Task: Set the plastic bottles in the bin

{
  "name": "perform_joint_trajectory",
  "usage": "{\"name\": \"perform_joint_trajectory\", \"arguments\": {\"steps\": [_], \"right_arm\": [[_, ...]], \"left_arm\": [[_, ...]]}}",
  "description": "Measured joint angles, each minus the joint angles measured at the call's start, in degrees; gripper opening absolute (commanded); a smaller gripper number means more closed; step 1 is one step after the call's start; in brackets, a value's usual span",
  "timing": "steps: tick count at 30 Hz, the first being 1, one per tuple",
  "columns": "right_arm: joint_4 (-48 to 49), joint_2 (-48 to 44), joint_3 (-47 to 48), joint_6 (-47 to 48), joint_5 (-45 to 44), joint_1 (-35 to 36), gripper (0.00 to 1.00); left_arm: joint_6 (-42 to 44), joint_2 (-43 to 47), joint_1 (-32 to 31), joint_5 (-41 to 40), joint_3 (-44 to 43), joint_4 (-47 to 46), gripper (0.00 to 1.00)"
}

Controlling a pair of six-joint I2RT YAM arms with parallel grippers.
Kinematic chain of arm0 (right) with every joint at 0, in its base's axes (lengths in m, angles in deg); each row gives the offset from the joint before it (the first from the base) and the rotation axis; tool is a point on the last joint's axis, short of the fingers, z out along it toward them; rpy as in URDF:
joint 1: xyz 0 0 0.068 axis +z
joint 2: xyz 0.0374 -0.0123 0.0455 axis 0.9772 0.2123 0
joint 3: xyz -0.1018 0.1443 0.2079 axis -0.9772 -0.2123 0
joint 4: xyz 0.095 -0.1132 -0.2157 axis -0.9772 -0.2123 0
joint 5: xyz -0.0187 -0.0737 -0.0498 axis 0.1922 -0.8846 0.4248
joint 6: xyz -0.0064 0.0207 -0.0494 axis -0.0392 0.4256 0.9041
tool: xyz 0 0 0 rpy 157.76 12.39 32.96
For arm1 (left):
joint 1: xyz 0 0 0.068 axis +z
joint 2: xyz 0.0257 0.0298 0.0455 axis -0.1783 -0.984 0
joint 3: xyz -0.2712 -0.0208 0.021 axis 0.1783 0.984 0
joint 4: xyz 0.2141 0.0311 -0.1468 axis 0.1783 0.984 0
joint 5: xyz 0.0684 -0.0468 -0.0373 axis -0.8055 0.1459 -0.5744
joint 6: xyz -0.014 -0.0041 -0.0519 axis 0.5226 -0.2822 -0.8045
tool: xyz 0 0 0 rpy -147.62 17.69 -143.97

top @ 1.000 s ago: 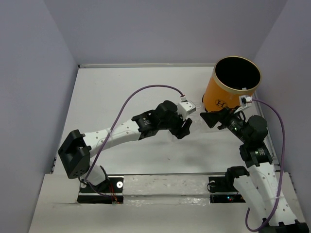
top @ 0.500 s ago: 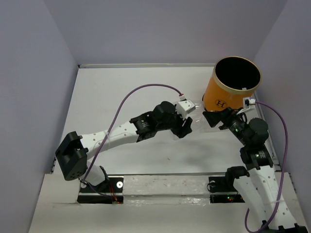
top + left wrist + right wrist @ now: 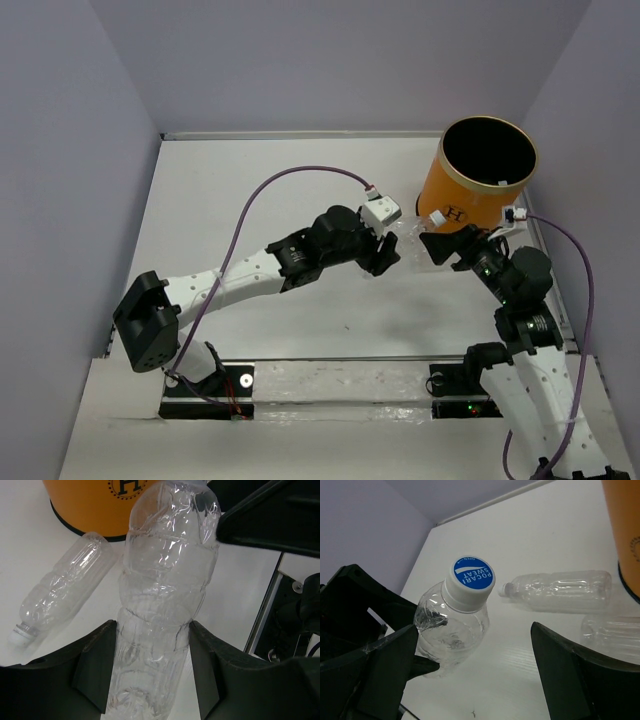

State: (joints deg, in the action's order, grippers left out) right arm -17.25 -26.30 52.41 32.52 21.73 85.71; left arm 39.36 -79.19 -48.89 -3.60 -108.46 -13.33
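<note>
Since a second ago the left gripper [image 3: 384, 256] has carried its load up and to the right, toward the bin [image 3: 470, 196]; the gap between it and the right gripper [image 3: 441, 246] has narrowed, and the white cap [image 3: 437, 218] now shows close to the foot of the bin in the overhead view.

The left gripper [image 3: 150, 672] pinches a clear, crumpled held bottle [image 3: 167, 575] around its lower body, one black finger on each side; the bottle is lifted off the table [image 3: 250, 190] and its capped end points at the right gripper.
The right gripper [image 3: 477, 675] stands spread wide, and the held bottle [image 3: 451, 627] sits between its fingers; from the left wrist one of them lies just beside the bottle's upper end, and whether they touch I cannot tell.

A second bottle [image 3: 560, 590] lies on its side on the table near the foot of the bin [image 3: 625, 520]; a third bottle [image 3: 612, 632] shows only in part beside it.

The cap [image 3: 469, 580] has a blue top reading "POCARI SWEAT" and "OPEN"; the orange bin [image 3: 85, 500] bears a round logo with an "H".
</note>
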Motion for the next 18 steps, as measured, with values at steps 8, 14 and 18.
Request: {"name": "perform_joint_trajectory", "arguments": {"steps": [8,14,18], "right_arm": [[11.5,8.9,-3.4,-4.7,10.9,0.0,0.88],[18.2,12.4,-3.8,-7.1,13.2,0.1,0.30],[20.3,13.7,-3.8,-8.3,12.5,0.0,0.26]], "left_arm": [[-0.4,-0.1,0.4,2.5,0.0,0.1,0.27],[-1.2,-0.1,0.4,4.3,0.0,-0.7,0.38],[-1.4,-0.1,0.9,3.9,-0.1,-1.1,0.69]]}}
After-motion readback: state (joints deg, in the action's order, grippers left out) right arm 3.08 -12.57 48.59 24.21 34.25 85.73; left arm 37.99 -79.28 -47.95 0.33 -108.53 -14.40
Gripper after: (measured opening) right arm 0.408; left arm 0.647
